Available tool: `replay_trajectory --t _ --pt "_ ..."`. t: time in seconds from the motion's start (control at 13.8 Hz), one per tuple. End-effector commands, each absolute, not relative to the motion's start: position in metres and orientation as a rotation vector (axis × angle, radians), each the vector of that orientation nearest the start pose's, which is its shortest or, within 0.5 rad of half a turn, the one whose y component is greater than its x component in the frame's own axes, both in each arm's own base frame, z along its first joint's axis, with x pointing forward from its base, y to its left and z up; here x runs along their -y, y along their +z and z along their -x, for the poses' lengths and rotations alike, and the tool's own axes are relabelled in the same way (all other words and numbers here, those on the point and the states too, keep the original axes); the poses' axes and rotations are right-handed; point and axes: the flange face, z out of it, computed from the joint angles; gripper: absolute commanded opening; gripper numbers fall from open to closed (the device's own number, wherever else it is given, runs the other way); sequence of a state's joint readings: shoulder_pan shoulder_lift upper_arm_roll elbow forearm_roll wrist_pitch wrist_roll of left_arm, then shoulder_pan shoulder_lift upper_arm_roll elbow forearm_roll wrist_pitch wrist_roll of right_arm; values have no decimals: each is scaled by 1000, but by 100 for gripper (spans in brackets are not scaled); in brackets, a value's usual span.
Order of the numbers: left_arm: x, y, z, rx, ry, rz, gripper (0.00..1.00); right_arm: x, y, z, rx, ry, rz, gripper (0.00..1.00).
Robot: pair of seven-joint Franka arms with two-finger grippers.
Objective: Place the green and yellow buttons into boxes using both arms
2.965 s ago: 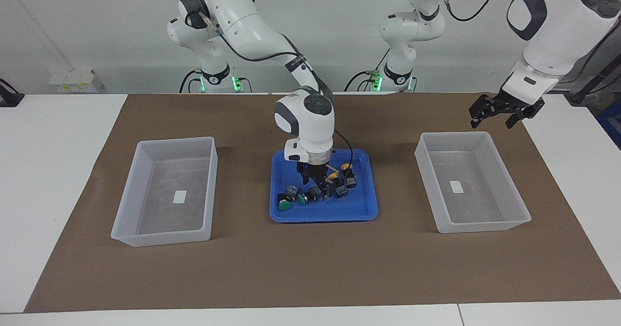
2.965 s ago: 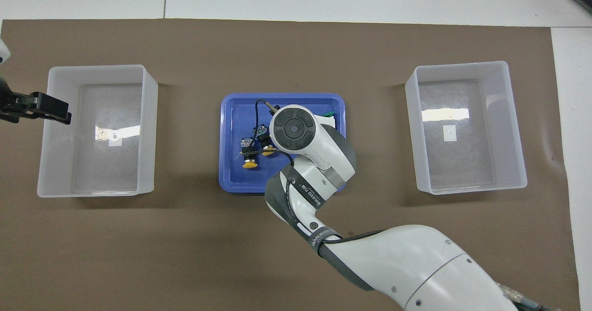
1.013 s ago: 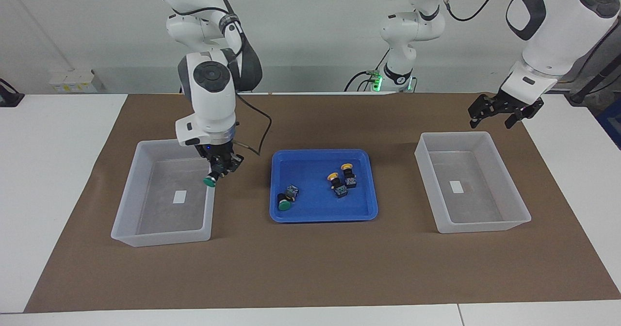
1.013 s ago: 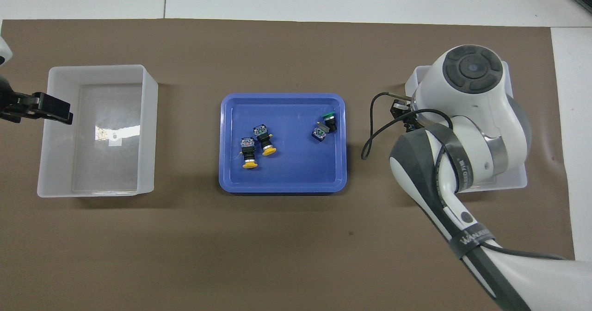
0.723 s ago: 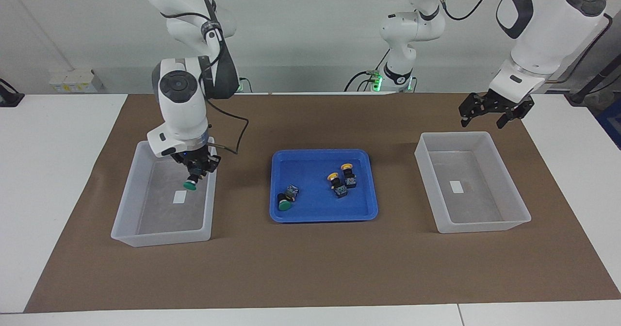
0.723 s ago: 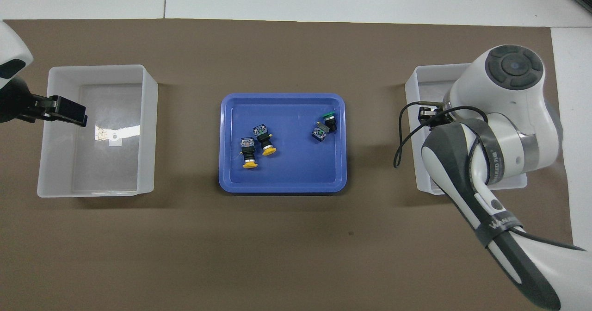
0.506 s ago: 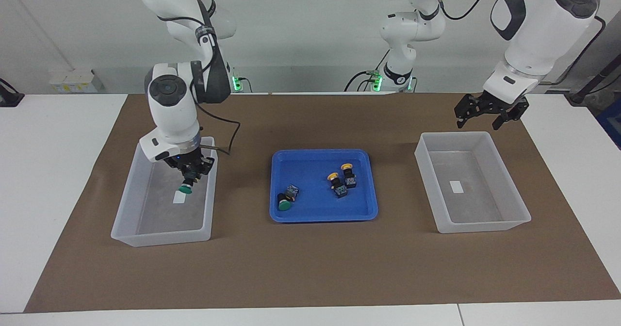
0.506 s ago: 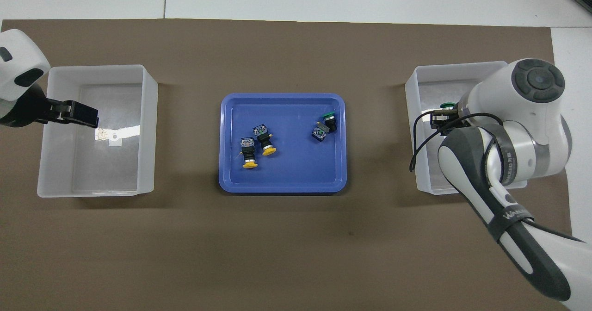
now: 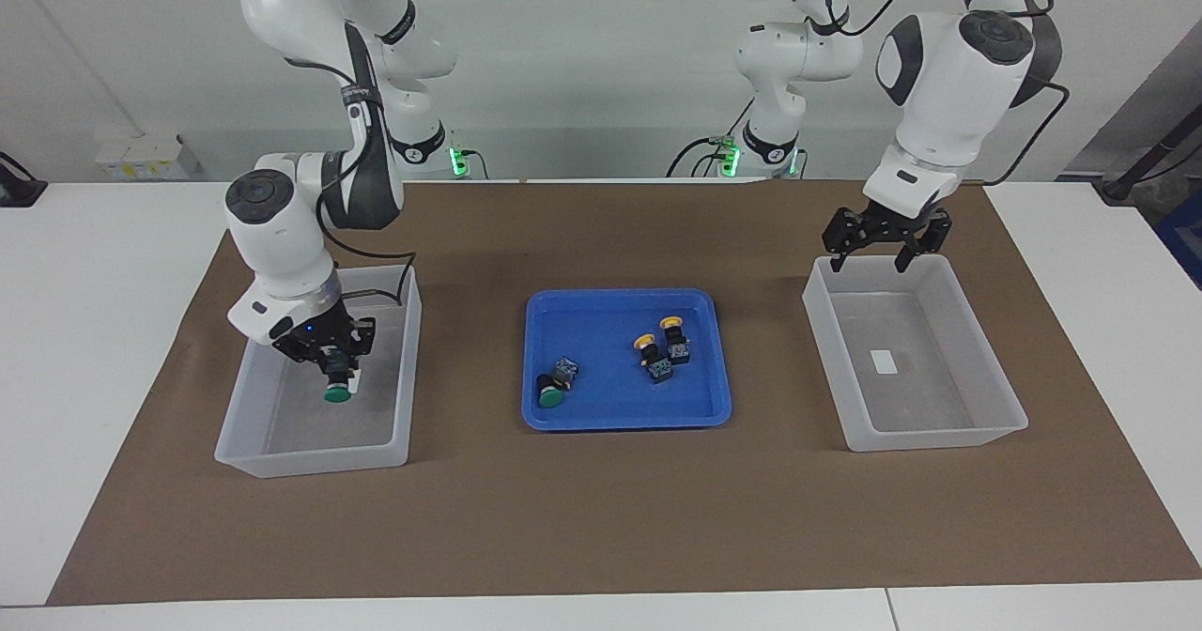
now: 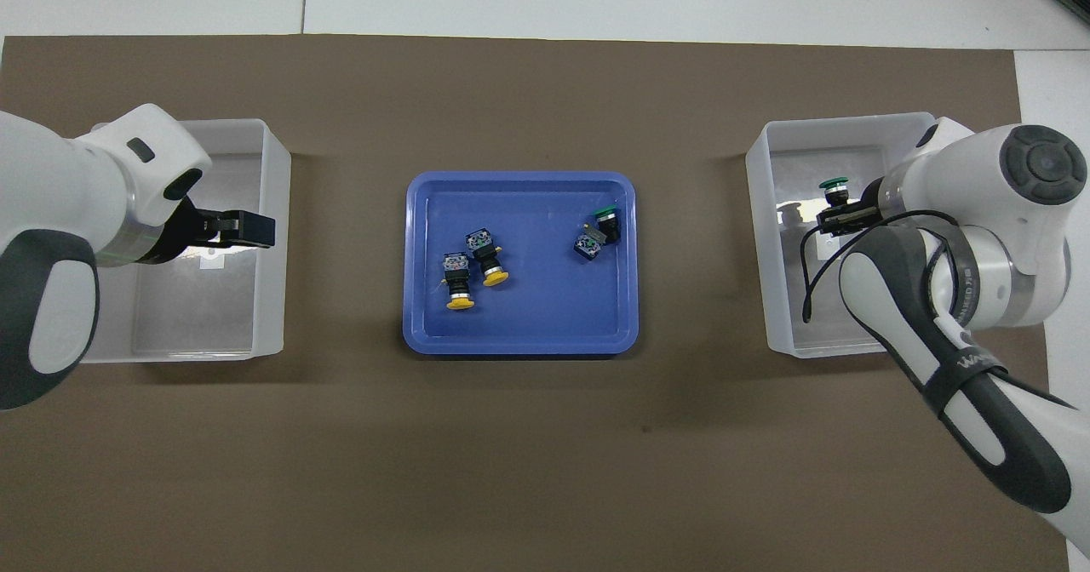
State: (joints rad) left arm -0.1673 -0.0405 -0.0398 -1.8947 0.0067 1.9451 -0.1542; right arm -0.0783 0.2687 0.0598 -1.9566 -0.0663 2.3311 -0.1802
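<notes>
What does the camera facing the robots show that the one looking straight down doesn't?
Only the facing camera shows the arms' bases and that the left claw hangs open above its box's rim, not inside. Only the overhead camera shows the right claw from above, with the green button sticking out sideways. Both show the right claw shut on that green button over the other box, and one green button and two yellow buttons in the blue tray.
</notes>
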Motion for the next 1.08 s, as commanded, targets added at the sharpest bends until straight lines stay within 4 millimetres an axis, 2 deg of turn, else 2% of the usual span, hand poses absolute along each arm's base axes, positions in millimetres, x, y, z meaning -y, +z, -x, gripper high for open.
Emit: replay_trajectory --t 0.0,0.14,0.22,0.36,0.51,0.58,0.72,0.87,1.01 --pt "134 516 -540 -11 -177 3164 100 15 337 -629 356 -225 3126 0" --pt "136 516 -541 -14 -189 3165 100 16 318 -633 357 -243 3123 0" --pt "138 509 -545 -6 -193 3167 100 16 311 -634 369 -243 3122 0" --pt "164 491 -547 45 -221 3179 100 15 311 -634 372 -236 3120 30" --pt "188 473 -547 128 -269 3195 100 15 317 -633 365 -245 3123 94" --pt "197 463 -550 156 -281 3201 100 13 326 -633 344 -262 3124 100" --pt "216 437 -544 135 -326 3215 100 11 351 -631 268 -286 3129 100" --pt "228 421 -534 175 -337 3224 100 0 390 -624 129 -302 3132 100" --pt "240 404 -533 161 -319 3226 100 -33 414 -618 -43 -289 3120 100"
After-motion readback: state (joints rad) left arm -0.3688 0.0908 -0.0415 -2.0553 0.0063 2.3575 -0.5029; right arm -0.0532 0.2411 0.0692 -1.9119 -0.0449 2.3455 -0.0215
